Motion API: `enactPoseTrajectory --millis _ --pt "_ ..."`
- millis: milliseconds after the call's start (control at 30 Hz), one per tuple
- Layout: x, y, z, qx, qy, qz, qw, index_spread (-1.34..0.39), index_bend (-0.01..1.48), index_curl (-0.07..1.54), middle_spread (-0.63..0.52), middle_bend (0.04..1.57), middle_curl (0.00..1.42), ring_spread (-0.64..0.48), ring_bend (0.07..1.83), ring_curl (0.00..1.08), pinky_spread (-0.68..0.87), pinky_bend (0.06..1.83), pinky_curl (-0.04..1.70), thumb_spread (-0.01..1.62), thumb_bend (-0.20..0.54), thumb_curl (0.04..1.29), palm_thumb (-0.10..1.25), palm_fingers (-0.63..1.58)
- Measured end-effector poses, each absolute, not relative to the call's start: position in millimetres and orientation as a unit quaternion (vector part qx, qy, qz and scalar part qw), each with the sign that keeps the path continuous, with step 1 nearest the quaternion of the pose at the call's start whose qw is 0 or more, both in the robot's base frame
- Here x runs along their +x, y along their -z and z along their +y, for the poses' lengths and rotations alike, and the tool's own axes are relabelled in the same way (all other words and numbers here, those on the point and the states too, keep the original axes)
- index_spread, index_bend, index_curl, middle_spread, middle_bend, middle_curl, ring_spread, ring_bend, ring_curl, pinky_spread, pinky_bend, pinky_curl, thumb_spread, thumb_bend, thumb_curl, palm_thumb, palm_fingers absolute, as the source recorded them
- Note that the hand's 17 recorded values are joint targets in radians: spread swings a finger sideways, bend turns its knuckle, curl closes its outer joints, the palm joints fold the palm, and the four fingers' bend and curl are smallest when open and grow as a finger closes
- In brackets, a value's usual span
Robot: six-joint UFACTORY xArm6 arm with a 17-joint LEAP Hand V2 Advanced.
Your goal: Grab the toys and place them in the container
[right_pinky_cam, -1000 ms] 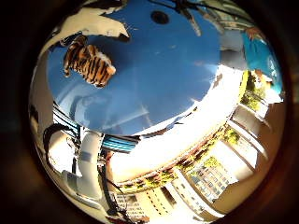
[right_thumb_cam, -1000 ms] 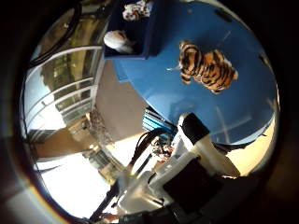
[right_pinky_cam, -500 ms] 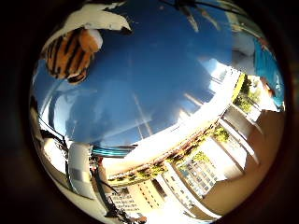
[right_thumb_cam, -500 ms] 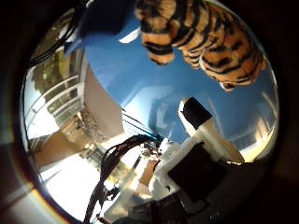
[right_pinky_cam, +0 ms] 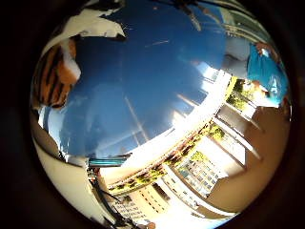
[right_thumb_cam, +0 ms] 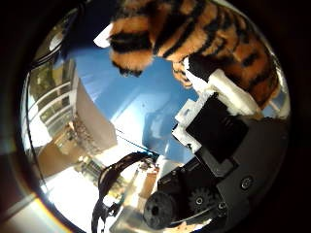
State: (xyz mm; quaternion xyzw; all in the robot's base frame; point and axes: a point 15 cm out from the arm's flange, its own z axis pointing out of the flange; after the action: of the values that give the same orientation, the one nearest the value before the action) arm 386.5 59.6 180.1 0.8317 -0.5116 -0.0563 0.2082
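A striped orange, black and white tiger plush toy (right_thumb_cam: 190,39) lies on the blue round table (right_pinky_cam: 152,86) and fills much of the right thumb side palm view, so it is close under the palm. My hand (right_thumb_cam: 219,116) is right over it, and a white and black finger (right_thumb_cam: 209,80) reaches up against the tiger's side. In the right little finger side palm view the tiger (right_pinky_cam: 55,72) lies beside the palm, with a white finger (right_pinky_cam: 95,21) stretched out past it.
The table's curved edge (right_pinky_cam: 181,129) runs close by in the right little finger side palm view. Beyond it are a pale floor and railings (right_thumb_cam: 58,107). A teal thing (right_pinky_cam: 262,72) stands past the table's far side.
The hand has come down much closer to the tiger, which now fills more of the thumb side view. The finger in that view has swung in against the tiger.
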Motion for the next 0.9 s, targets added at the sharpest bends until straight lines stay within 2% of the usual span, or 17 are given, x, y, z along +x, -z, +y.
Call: enactPoseTrajectory --millis 33,100,233,367,600,900 --pt "388.1 -183.3 59.4 0.833 0.054 -0.512 0.202 -0.35 0.37 0.07 -0.24 0.89 0.77 0.01 1.34 0.66 0.35 1.09 0.30 1.01 0.002 0.50 0.86 0.90" --pt "393.5 -192.8 59.4 0.835 0.048 -0.518 0.181 -0.43 0.46 0.07 -0.25 0.95 0.84 -0.01 1.35 0.68 0.33 1.25 0.37 1.00 0.007 0.53 0.93 1.00" --pt "392.9 -205.9 64.2 0.834 0.059 -0.528 0.149 -0.56 0.63 0.06 -0.27 1.03 0.95 -0.05 1.37 0.73 0.28 1.41 0.48 0.99 0.017 0.59 1.02 1.01" --pt "377.7 -216.2 63.1 0.833 0.078 -0.522 0.165 -0.64 0.75 0.05 -0.28 1.06 1.01 -0.07 1.39 0.75 0.24 1.47 0.53 1.00 0.011 0.64 1.04 0.97" --pt "368.1 -270.9 63.5 0.840 0.079 -0.514 0.155 -0.77 0.93 0.02 -0.30 1.12 1.11 -0.08 1.45 0.78 0.20 1.53 0.62 1.02 -0.009 0.72 1.05 0.90" --pt "376.7 -367.4 87.4 0.853 0.069 -0.508 0.103 -0.86 1.11 -0.01 -0.30 1.16 1.18 -0.09 1.52 0.79 0.17 1.57 0.71 1.03 -0.012 0.79 1.03 0.83"
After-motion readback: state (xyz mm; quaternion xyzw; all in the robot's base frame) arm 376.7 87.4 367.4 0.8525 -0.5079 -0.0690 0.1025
